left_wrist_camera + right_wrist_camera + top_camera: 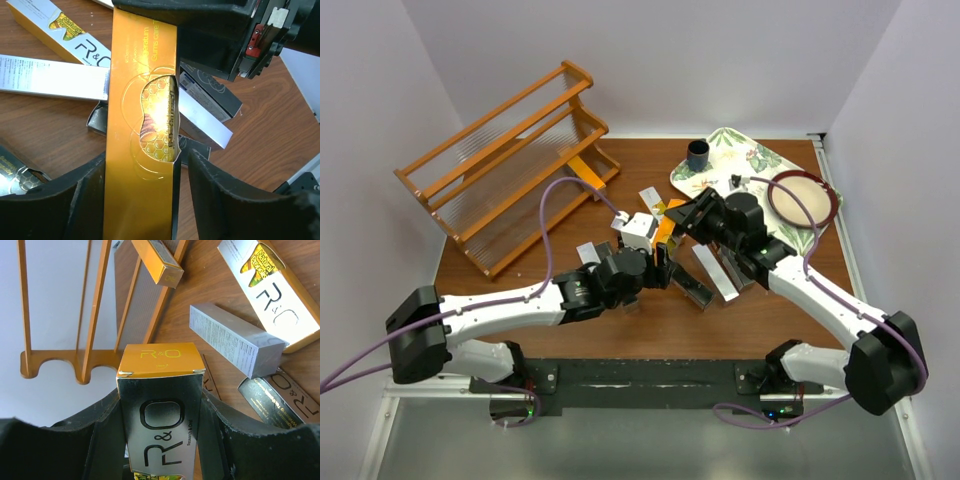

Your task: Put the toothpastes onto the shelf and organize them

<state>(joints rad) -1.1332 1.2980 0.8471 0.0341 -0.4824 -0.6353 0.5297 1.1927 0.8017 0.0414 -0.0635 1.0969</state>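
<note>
One orange-gold toothpaste (pixel 665 235) hangs over the table's middle between both grippers. My right gripper (pixel 161 400) is shut on its silver "R&O" end (pixel 160 390). My left gripper (pixel 146 165) straddles the other end of the carton (pixel 142 75). Its left finger lies against the carton and a thin gap shows at the right finger (pixel 220 190). Several more toothpastes (pixel 715 270) lie scattered under the arms. The shelf (pixel 510 165) stands at the back left with one orange toothpaste (pixel 585 165) on its lowest tier.
A floral tray (pixel 750 160) sits at the back right with a small dark cup (pixel 698 155) on it. A maroon-rimmed bowl (pixel 803 197) lies beside them. White walls close in the table on three sides.
</note>
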